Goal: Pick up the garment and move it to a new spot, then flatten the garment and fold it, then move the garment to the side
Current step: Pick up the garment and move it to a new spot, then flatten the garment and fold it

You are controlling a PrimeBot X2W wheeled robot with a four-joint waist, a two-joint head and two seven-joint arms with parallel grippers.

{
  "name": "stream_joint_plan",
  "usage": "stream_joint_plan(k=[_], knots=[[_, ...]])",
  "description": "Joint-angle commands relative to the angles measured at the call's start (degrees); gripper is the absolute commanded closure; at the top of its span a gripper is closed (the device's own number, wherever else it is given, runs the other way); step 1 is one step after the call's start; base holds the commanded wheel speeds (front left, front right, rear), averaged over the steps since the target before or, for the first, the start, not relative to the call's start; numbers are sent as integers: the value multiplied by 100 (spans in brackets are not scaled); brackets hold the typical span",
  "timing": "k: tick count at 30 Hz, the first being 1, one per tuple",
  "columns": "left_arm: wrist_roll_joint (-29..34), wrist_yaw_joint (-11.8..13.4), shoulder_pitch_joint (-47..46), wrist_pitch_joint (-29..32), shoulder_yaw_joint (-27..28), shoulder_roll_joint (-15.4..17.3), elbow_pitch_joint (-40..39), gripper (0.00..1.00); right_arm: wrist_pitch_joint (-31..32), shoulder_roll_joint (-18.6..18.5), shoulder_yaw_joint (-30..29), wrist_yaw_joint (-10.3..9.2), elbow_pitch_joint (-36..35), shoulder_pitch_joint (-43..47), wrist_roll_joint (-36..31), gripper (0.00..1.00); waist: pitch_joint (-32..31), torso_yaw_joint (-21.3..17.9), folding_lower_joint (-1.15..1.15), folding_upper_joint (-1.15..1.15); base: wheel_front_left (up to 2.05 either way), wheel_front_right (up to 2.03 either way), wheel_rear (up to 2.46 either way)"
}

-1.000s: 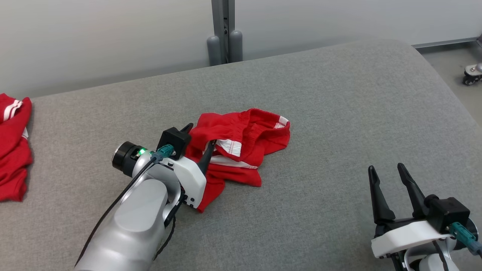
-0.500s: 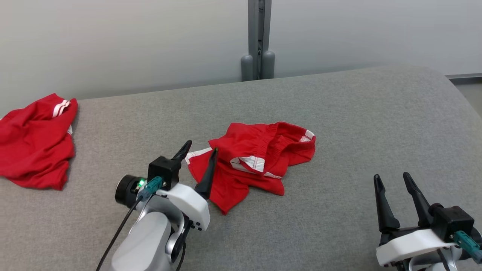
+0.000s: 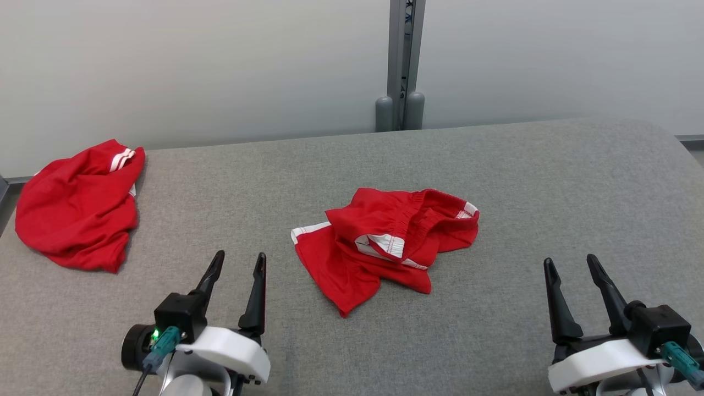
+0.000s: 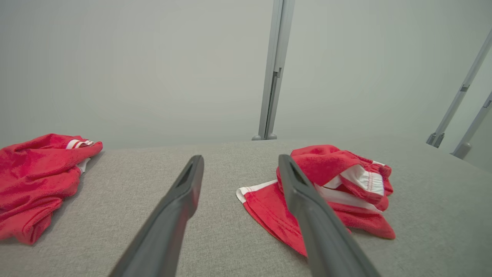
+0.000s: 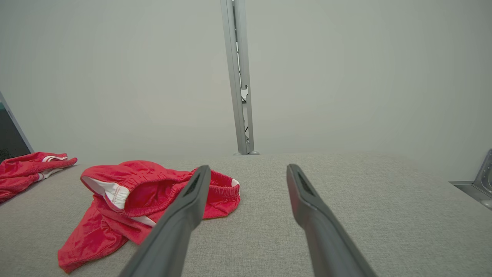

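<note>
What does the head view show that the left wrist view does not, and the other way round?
Head view adds the right gripper, open. Left wrist view adds two slanted metal posts at far right. Both share the crumpled red shorts, the second red garment, the grey table, the upright post and the open left gripper.
</note>
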Motion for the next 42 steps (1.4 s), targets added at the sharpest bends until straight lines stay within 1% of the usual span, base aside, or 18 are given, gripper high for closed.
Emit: stream_joint_plan(k=[1,4,8,19,42], knots=[[54,28,113,-9,91,15,-91,0,-30,-36,-9,3,-32,41,-15,0,-9,14,0,0,0,0,0],[115,52,419,-6,317,-18,-343,0,-30,-36,-10,3,-43,82,-4,0,-16,48,0,0,0,0,0],[199,22,712,-6,496,-51,-526,0,-30,-36,5,3,-51,131,37,0,-12,89,0,0,0,0,0],[305,-60,991,-6,777,-89,-616,0,-30,-36,-15,3,-51,199,86,0,4,153,0,0,0,0,0],[216,-3,873,-6,667,-91,-532,0,-30,-36,-25,3,-23,131,109,0,69,133,0,0,0,0,0]])
